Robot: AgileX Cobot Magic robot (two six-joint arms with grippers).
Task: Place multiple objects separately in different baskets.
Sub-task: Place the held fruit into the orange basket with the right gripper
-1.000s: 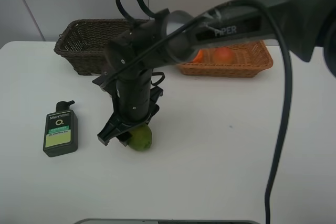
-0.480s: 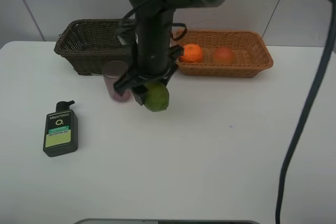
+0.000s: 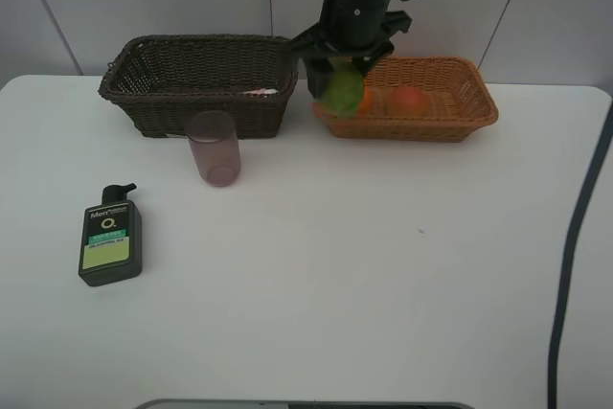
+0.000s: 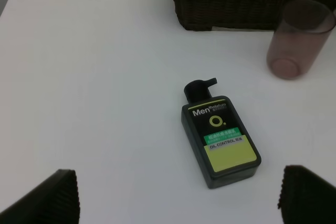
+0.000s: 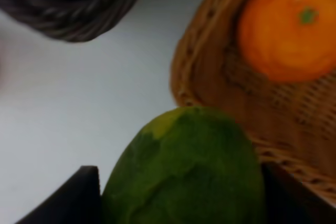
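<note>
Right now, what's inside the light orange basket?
An orange and a reddish peach-like fruit lie in the light basket. The green citrus in the right gripper hangs at its left rim, covering the floor beneath it.

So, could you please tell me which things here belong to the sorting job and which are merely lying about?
Part of the job:
dark basket
light basket
green citrus, held by the right gripper
orange
peach
pink cup
pump bottle

Just there:
black cable
white table
</note>
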